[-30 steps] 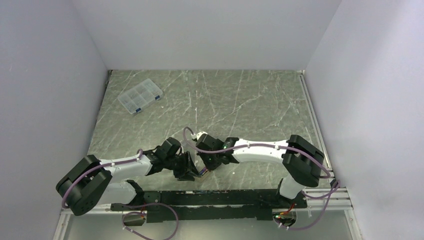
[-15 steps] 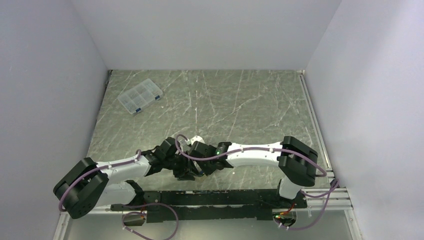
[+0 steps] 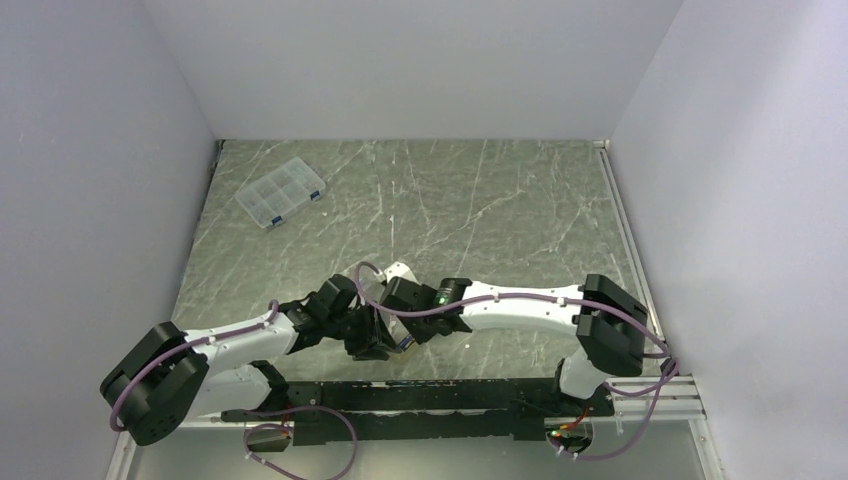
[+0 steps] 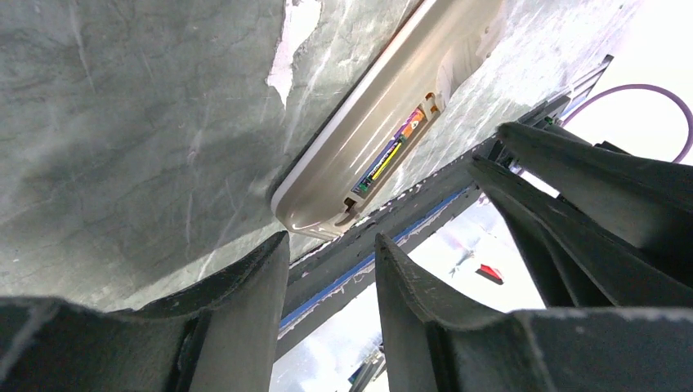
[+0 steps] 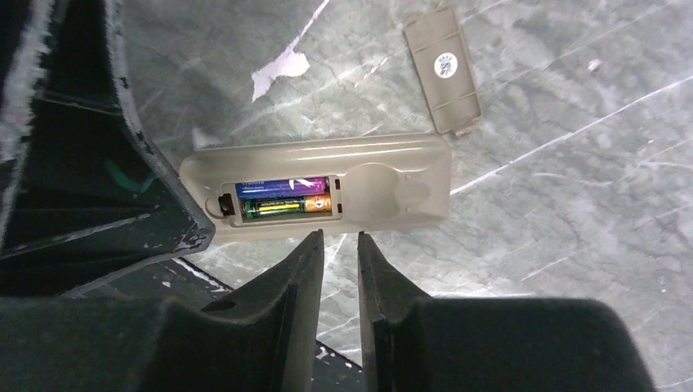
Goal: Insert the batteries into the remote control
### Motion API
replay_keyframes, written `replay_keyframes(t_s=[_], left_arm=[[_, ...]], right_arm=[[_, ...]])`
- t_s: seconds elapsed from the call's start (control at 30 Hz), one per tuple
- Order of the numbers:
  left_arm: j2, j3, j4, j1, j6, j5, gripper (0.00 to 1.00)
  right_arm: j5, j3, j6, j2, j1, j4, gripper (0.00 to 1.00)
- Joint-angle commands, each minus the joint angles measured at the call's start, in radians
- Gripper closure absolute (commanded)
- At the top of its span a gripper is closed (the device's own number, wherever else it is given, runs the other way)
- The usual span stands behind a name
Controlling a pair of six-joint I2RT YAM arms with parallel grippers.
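Since both batteries (image 5: 282,198) lie in the remote control (image 5: 392,184) and your left pincer (image 4: 331,241) and right pincer (image 5: 337,238) hang parted, empty, fetch the cover (image 5: 444,69) squarely.

Right wrist view: the remote's (image 5: 368,184) left end is hidden behind a finger (image 5: 122,196) of the left hand (image 4: 331,245). Print on the batteries (image 5: 282,198) is too small to read. The cover (image 5: 444,69) lies just below the top edge, its round sticker unreadable. The right hand (image 5: 337,238) is cut off at the bottom edge.

Left wrist view: the remote's far end runs out at the top. The batteries show only as a thin coloured sliver. The remote's front is hidden against the bench (image 4: 122,122).

Top view: both hands cover the remote. The clear box (image 3: 281,193) contents are too small to tell.
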Motion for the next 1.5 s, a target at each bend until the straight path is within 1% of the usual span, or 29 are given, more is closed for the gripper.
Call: replay_keyframes(t_s=[0.0, 0.13, 0.27, 0.37, 0.4, 0.47, 0.5, 0.6, 0.67, 0.7, 0.77, 0.8, 0.83, 0.9, 1.03, 1.2, 1.33, 1.47], left_arm=[[-0.017, 0.012, -0.019, -0.005, 0.025, -0.009, 0.52], [-0.044, 0.036, -0.080, -0.005, 0.047, -0.039, 0.52], [-0.083, 0.068, -0.173, -0.005, 0.076, -0.074, 0.51], [-0.106, 0.085, -0.216, -0.005, 0.086, -0.090, 0.51], [-0.110, 0.091, -0.226, -0.005, 0.089, -0.094, 0.51], [-0.118, 0.099, -0.247, -0.005, 0.095, -0.101, 0.51], [-0.121, 0.106, -0.259, -0.005, 0.098, -0.104, 0.51], [-0.129, 0.123, -0.285, -0.006, 0.109, -0.115, 0.50], [-0.133, 0.134, -0.305, -0.006, 0.119, -0.122, 0.49], [-0.133, 0.139, -0.314, -0.005, 0.122, -0.125, 0.49], [-0.135, 0.147, -0.326, -0.005, 0.128, -0.131, 0.49], [-0.135, 0.151, -0.330, -0.005, 0.130, -0.133, 0.48], [-0.134, 0.153, -0.333, -0.005, 0.132, -0.135, 0.48], [-0.132, 0.157, -0.340, -0.005, 0.136, -0.138, 0.48], [-0.126, 0.160, -0.342, -0.006, 0.138, -0.138, 0.47], [-0.124, 0.162, -0.342, -0.005, 0.139, -0.139, 0.47], [-0.118, 0.165, -0.342, -0.005, 0.142, -0.137, 0.47], [-0.114, 0.165, -0.333, -0.005, 0.144, -0.133, 0.47]], right_arm=[[0.041, 0.046, -0.032, -0.072, -0.028, -0.001, 0.75], [0.010, 0.049, -0.066, -0.090, -0.078, 0.006, 0.74], [0.000, 0.035, -0.093, -0.116, -0.120, 0.049, 0.65], [-0.047, 0.011, -0.118, -0.136, -0.159, 0.107, 0.63], [-0.061, 0.004, -0.126, -0.138, -0.174, 0.121, 0.65], [-0.090, -0.005, -0.140, -0.140, -0.214, 0.147, 0.73], [-0.079, -0.008, -0.132, -0.135, -0.231, 0.161, 0.79], [-0.122, 0.021, -0.159, -0.089, -0.282, 0.130, 0.82], [-0.138, 0.023, -0.189, -0.070, -0.292, 0.139, 0.82], [-0.137, 0.014, -0.197, -0.070, -0.292, 0.154, 0.78], [-0.135, -0.008, -0.209, -0.068, -0.294, 0.186, 0.62], [-0.143, -0.016, -0.214, -0.064, -0.296, 0.201, 0.58], [-0.154, -0.021, -0.217, -0.060, -0.299, 0.212, 0.55], [-0.176, -0.024, -0.224, -0.045, -0.303, 0.230, 0.53], [-0.195, -0.009, -0.231, 0.004, -0.313, 0.227, 0.53], [-0.168, 0.017, -0.216, 0.064, -0.317, 0.183, 0.61], [-0.160, 0.015, -0.186, 0.088, -0.317, 0.172, 0.62], [-0.189, 0.002, -0.148, 0.099, -0.318, 0.178, 0.64]])
